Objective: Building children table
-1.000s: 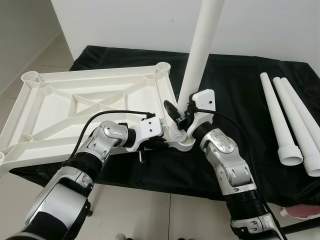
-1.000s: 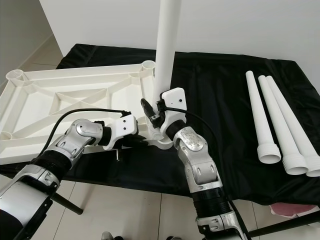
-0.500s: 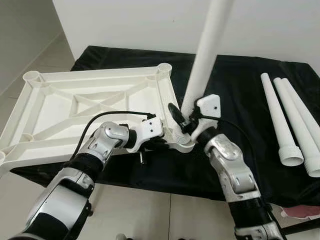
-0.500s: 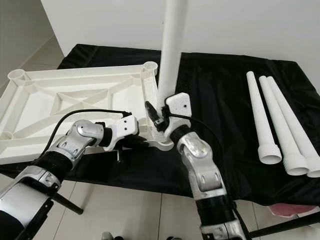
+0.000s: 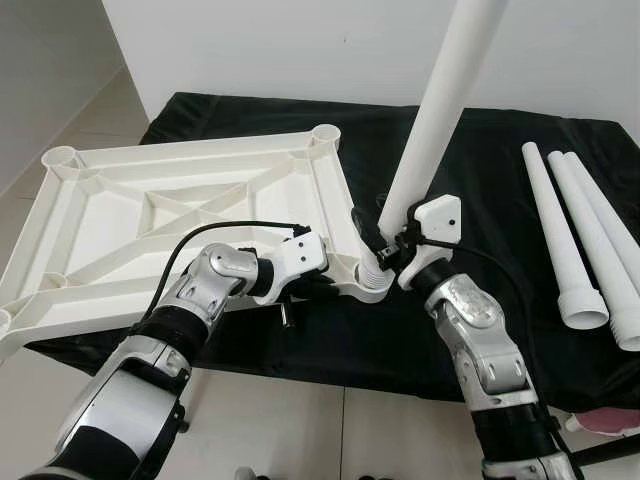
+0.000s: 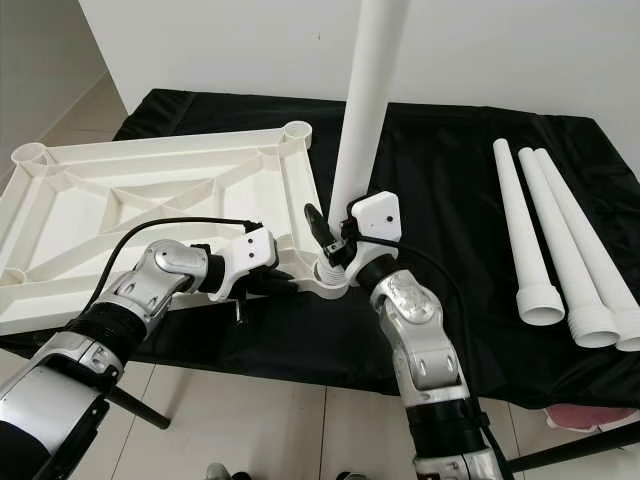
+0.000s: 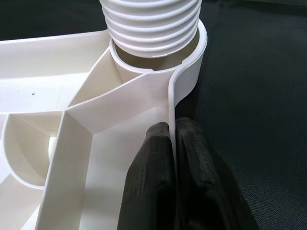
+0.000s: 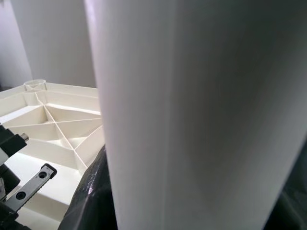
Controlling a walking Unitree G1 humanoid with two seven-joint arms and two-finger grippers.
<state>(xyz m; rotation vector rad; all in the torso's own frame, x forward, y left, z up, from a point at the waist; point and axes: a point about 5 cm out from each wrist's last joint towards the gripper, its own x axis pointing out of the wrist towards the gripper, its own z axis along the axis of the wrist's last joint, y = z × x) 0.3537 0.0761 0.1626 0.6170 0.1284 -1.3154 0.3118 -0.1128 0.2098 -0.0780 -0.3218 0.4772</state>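
The stiff, light table leg (smooth, probably slippery) is clamped low by the right gripper, its threaded end in the corner socket of the tabletop, whose rim is pinched by the left gripper.

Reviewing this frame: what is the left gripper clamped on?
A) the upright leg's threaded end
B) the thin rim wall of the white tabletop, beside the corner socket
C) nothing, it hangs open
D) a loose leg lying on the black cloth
B: in the left wrist view the left gripper pinches the rim wall of the tabletop just below the corner socket, where the upright leg's threaded end sits.
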